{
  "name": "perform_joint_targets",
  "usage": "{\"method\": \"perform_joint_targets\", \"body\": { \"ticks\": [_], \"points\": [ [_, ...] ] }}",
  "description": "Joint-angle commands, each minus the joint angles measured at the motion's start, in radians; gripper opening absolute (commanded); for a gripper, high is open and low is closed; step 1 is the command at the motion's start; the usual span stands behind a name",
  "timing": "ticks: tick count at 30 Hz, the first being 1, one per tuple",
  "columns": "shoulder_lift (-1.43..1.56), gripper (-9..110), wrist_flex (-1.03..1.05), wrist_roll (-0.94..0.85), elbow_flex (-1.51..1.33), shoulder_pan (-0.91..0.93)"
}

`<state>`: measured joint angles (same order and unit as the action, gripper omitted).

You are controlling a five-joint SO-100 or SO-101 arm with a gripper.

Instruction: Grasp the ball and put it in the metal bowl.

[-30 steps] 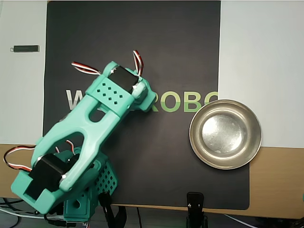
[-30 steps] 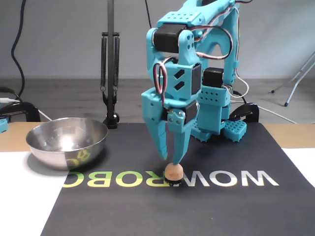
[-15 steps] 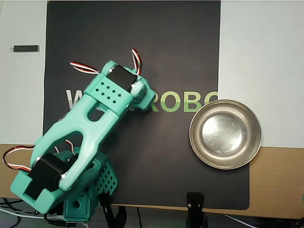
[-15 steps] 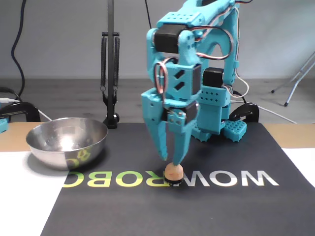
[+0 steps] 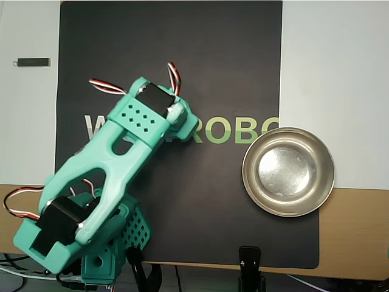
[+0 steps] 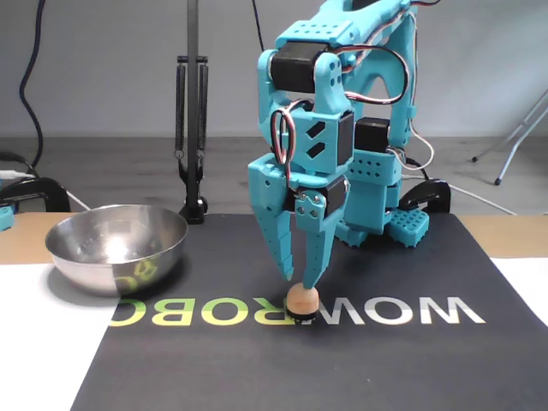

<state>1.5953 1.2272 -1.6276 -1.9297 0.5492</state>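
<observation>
Hovering point-down just above the ball (image 6: 301,299) on the dark mat (image 6: 360,360), the gripper (image 6: 301,281) has its fingers only part open, so grasping calls for spreading and lowering before carrying left to the bowl (image 6: 116,247).

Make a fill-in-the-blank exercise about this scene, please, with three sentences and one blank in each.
1. In the fixed view, the ball rests on a small dark ring on the black ____.
2. In the fixed view, the tool points straight ____ just above the ball.
3. The metal bowl holds ____ so far.

Missing words: mat; down; nothing
</observation>
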Motion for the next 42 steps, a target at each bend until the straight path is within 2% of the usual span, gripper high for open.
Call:
{"method": "perform_joint_targets", "body": {
  "ticks": [1,3,5,42],
  "points": [
    [0.015,38,0.009,-0.005,0.005,-0.006],
    [0.015,48,0.009,-0.006,0.005,-0.006],
    [0.015,52,0.009,-0.006,0.005,-0.006],
    [0.002,53,-0.005,-0.006,-0.025,-0.040]
  ]
}}
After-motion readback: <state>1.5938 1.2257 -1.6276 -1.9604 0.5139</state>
